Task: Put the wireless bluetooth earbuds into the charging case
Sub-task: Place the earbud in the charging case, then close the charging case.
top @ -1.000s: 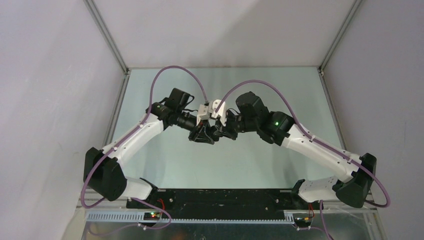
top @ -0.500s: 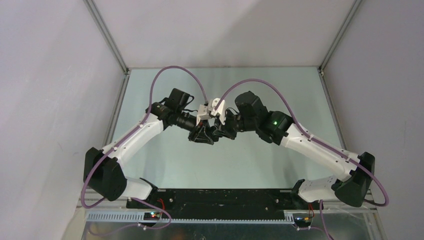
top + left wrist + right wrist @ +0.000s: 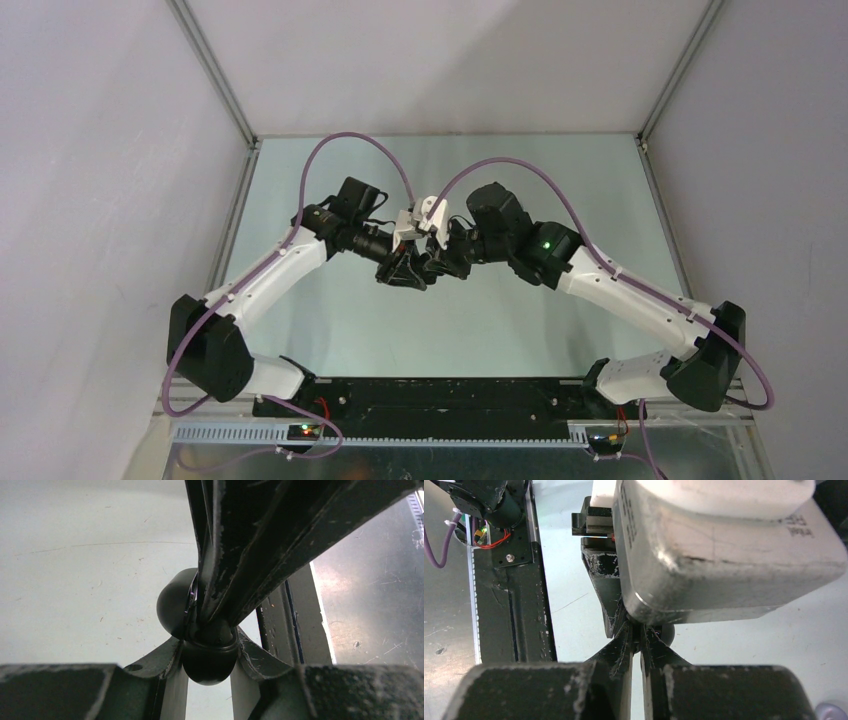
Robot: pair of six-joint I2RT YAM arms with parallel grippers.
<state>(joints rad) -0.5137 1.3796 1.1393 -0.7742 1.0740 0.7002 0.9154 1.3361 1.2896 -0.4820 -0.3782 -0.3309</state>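
My left gripper (image 3: 406, 273) is shut on a black charging case (image 3: 208, 661). Its rounded base sits between my left fingers (image 3: 160, 662), and its open lid (image 3: 175, 605) stands up behind. My right gripper (image 3: 433, 267) meets it from the right. Its fingers (image 3: 235, 575) reach down into the open case. In the right wrist view the right gripper (image 3: 640, 636) is nearly closed on a small dark bit at its tips, which looks like a black earbud. The case (image 3: 667, 633) shows just past it. The other earbuds are out of view.
The left wrist's grey camera housing (image 3: 724, 555) fills the top of the right wrist view. Part of an arm's purple cable shows at that view's bottom right corner. The black base rail (image 3: 430, 395) runs along the near edge.
My right arm has shifted slightly left, bringing its fingers closer into the case held by the left gripper. The left arm has stayed still.
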